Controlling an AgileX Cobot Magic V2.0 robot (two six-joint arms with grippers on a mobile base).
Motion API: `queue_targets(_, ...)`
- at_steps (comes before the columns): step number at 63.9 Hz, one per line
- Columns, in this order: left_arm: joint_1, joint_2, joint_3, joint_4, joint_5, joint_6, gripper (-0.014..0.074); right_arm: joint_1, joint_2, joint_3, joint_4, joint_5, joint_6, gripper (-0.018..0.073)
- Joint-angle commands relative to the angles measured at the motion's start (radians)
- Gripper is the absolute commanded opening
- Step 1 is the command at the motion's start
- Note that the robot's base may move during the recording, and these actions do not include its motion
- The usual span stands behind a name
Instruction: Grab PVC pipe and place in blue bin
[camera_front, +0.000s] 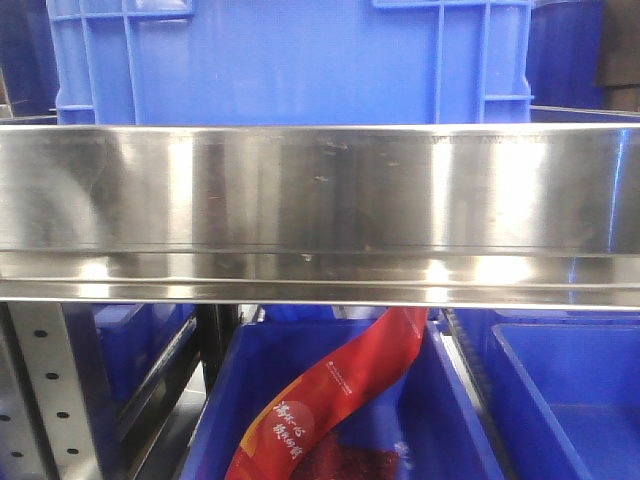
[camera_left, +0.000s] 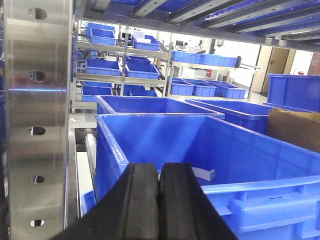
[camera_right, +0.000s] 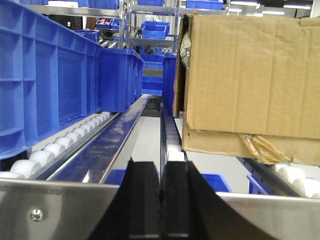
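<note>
Blue bin (camera_left: 210, 145) interior partly hidden behind closed left fingers (camera_left: 145, 200), pipe unidentifiable.

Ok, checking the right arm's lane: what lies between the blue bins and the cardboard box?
Right wrist view: only bare white rollers and a steel rail run between the blue bins and the cardboard box; nothing stands on them.

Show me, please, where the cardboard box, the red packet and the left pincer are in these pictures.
cardboard box (camera_right: 250, 75), right wrist view, on its broad brown front face.
red packet (camera_front: 340, 390), front-facing view, on its middle band, inside a blue bin.
left pincer (camera_left: 159, 207), left wrist view, on the seam where its black fingers meet.
</note>
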Motion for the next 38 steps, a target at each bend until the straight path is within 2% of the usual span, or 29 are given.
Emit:
queue_targets(1, 0.003, -0.007, 0.000, -0.006, -0.024, -0.004, -0.0111, -0.003, -0.003, 0.003, -0.008, 0.002, 0.007, -0.0167)
queue_targets(38, 0.003, -0.007, 0.000, -0.006, -0.024, -0.004, -0.0111, -0.003, -0.003, 0.003, -0.008, 0.000, 0.007, -0.0167)
